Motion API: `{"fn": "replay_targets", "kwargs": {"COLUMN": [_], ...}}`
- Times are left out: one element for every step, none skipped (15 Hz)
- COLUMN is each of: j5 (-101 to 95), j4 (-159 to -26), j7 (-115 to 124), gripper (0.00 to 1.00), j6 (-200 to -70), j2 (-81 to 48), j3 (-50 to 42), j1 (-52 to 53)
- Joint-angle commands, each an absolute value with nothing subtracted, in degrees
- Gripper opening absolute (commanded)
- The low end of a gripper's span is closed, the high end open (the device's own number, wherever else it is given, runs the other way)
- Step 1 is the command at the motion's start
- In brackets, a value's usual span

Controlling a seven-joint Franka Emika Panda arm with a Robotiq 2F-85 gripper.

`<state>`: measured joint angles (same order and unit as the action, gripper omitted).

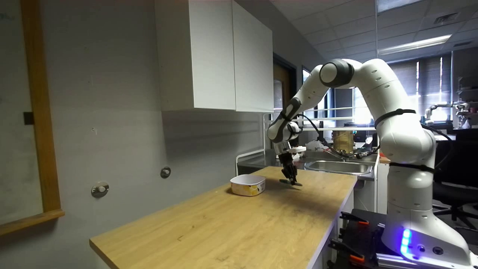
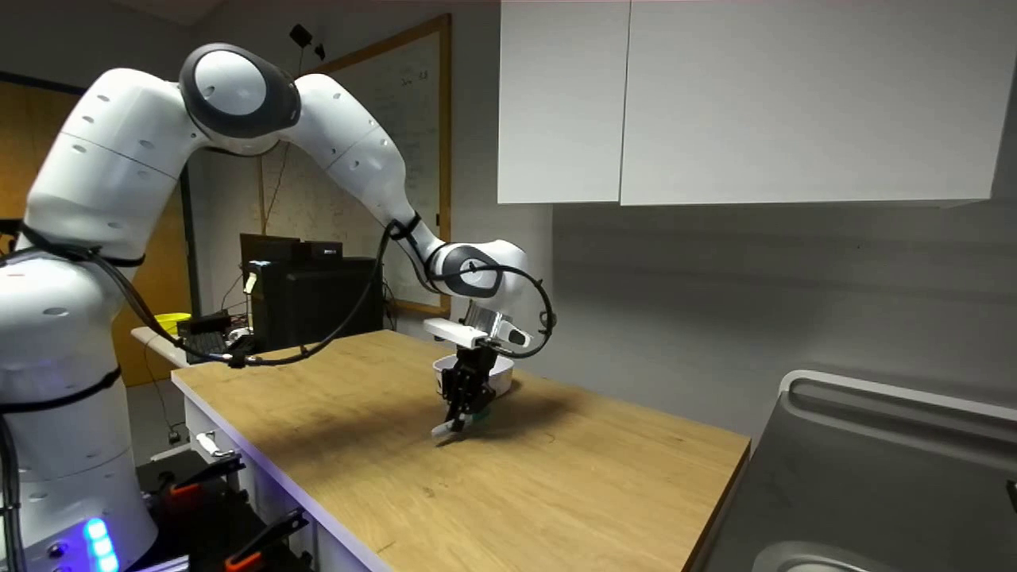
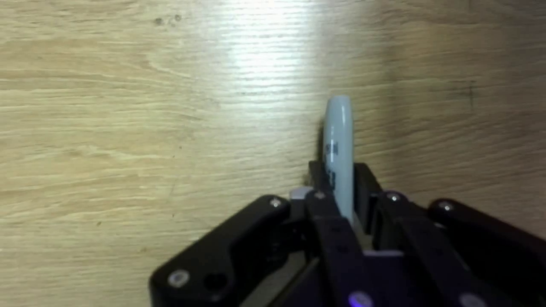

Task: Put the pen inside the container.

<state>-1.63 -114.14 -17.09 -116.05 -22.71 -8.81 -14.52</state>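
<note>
The pen (image 3: 340, 128) is a pale grey-white marker with dark print in the wrist view. My gripper (image 3: 338, 172) is shut on it, with a finger on each side. The pen also shows in both exterior views (image 1: 285, 181) (image 2: 442, 430), lying roughly level, with a greenish end. It seems just above the counter, its shadow close below. The container (image 1: 248, 189) is a low white bowl with a yellow pattern. It stands beside my gripper (image 1: 293, 181), toward the wall. In an exterior view my gripper (image 2: 458, 417) partly hides the container (image 2: 502, 376). The container is out of the wrist view.
The wooden counter (image 1: 224, 228) runs along the grey wall. A white wall cabinet (image 1: 213, 56) hangs above the counter's wall side. A metal sink (image 1: 338, 167) lies beyond the counter's far end. Black clamps (image 1: 347, 246) sit near the robot base.
</note>
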Motion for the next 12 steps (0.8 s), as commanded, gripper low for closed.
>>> {"fn": "replay_targets", "kwargs": {"j5": [-3.85,-4.37,-4.80,-5.24,-5.64,-6.07,-6.49,-6.98,-7.42,-7.89,-8.49,-8.95], "j4": [-113.45,-113.01,-112.32,-111.34,-110.46,-109.14,-108.07,-106.79,-105.40,-104.23,-102.76,-101.41], "j7": [-15.94,-15.75,-15.57,-15.17,-15.13,-14.82,-14.72,-14.46,-14.17,-14.00,-13.71,-13.58], "gripper": [0.05,0.05,0.05,0.05,0.05,0.05,0.05,0.05,0.05,0.05,0.05,0.05], "j6": [-112.67,-111.69,-110.47,-109.27,-107.94,-106.54,-105.24,-103.99,-102.68,-101.65,-100.56,-99.60], "j2": [-18.33,-17.40,-16.52,-15.88,-15.30,-15.02,-14.77,-14.70,-14.88,-15.12,-15.68,-16.29], "j3": [-8.62,-8.49,-8.22,-7.89,-7.57,-7.18,-6.82,-6.45,-6.04,-5.71,-5.38,-5.09], "j1": [-13.17,-12.70,-12.08,-11.32,-10.65,-9.76,-9.03,-8.20,-7.40,-6.79,-6.13,-5.61]}}
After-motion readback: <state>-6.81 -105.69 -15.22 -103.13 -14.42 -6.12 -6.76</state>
